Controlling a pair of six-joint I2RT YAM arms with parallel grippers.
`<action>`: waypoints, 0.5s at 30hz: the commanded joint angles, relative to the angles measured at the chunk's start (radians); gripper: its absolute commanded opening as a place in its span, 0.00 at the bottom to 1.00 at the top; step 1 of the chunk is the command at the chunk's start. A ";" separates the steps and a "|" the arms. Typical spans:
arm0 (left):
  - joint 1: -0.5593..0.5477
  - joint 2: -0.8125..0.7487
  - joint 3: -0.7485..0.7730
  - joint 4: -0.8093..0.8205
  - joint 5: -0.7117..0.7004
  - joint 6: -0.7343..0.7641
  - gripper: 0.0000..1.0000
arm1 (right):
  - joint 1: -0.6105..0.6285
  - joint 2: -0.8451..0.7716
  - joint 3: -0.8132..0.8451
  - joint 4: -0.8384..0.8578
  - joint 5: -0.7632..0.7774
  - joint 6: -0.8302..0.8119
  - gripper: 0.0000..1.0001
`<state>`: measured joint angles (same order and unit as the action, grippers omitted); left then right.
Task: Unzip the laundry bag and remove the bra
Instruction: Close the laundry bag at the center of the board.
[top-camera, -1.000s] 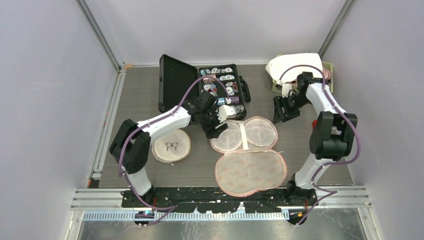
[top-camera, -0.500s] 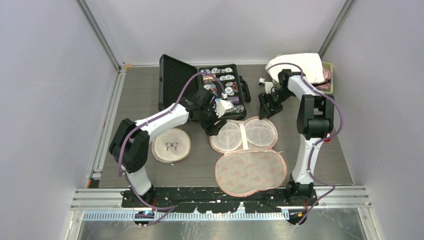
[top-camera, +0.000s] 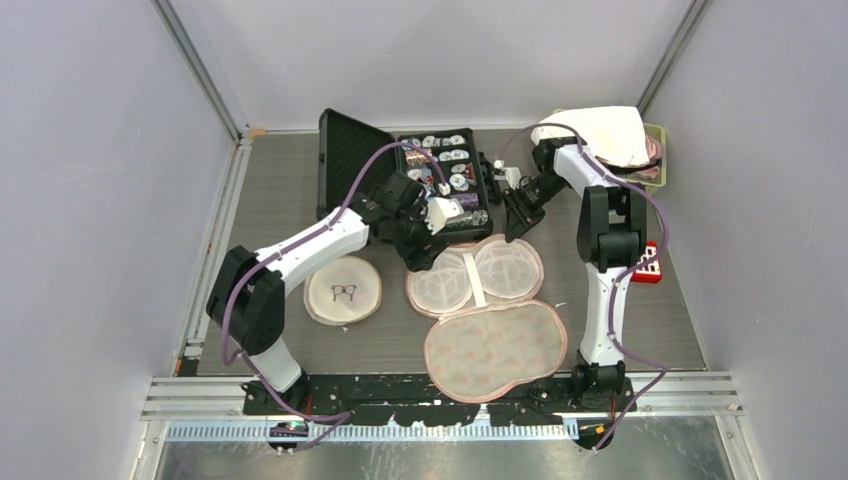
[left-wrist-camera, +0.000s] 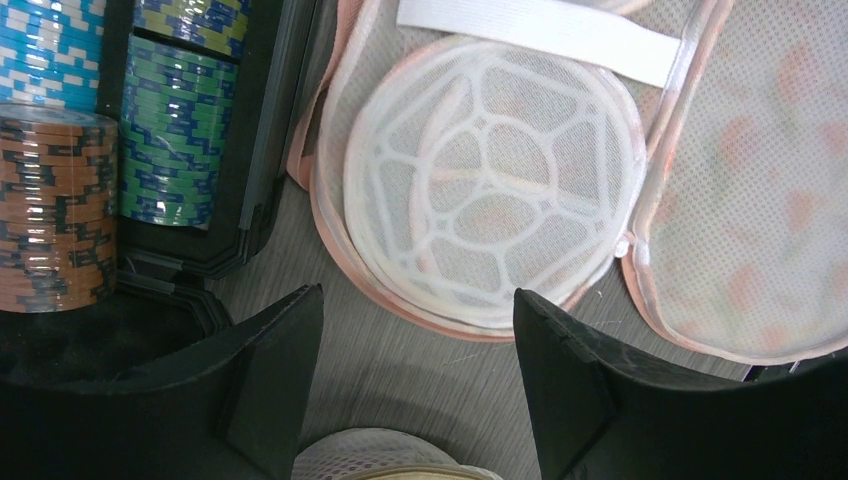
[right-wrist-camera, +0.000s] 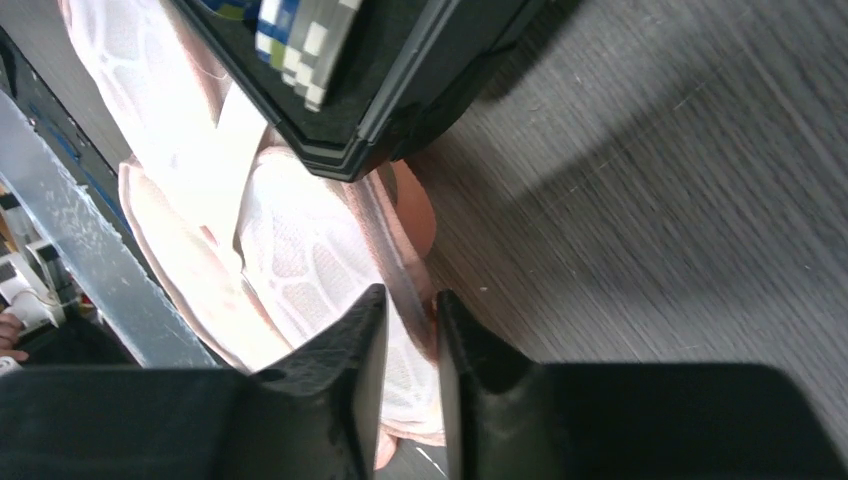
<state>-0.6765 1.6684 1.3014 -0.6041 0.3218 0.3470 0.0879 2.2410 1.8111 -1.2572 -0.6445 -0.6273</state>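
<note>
The pink mesh laundry bag (top-camera: 490, 345) lies open in two halves at the table's middle. Its upper half (top-camera: 475, 278) shows two white plastic cage domes (left-wrist-camera: 490, 180) joined by a white strap (left-wrist-camera: 535, 30). I cannot make out the bra; only faint pink shapes show through the mesh. My left gripper (top-camera: 422, 252) (left-wrist-camera: 415, 300) is open and empty, over bare table just off the left dome's edge. My right gripper (top-camera: 518, 218) (right-wrist-camera: 410, 300) is at the bag's upper right rim (right-wrist-camera: 395, 240), and its jaws are nearly closed with the pink rim between them.
An open black poker chip case (top-camera: 445, 175) stands just behind the bag, with chip stacks (left-wrist-camera: 60, 200) and its corner (right-wrist-camera: 370, 80) close to both grippers. A round beige pouch with a glasses print (top-camera: 343, 292) lies at the left. A white cloth (top-camera: 600, 135) covers a bin at the back right. A red item (top-camera: 648, 265) lies by the right arm.
My right gripper has swung left from beside the bin to the bag's upper right rim. The bag has shifted slightly left and nearer. My left gripper has moved a little up.
</note>
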 joint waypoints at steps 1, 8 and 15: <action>0.016 -0.046 -0.004 -0.013 -0.003 -0.004 0.71 | 0.000 -0.091 0.037 -0.091 -0.035 -0.062 0.23; 0.070 -0.099 0.020 -0.011 0.059 -0.052 0.71 | 0.001 -0.222 0.104 -0.181 -0.100 -0.090 0.01; 0.093 -0.137 0.042 0.007 0.098 -0.016 0.84 | 0.005 -0.393 0.048 -0.188 -0.133 -0.146 0.01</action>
<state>-0.5930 1.5707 1.3010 -0.6174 0.3641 0.3138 0.0883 1.9720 1.8637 -1.4048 -0.7212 -0.7143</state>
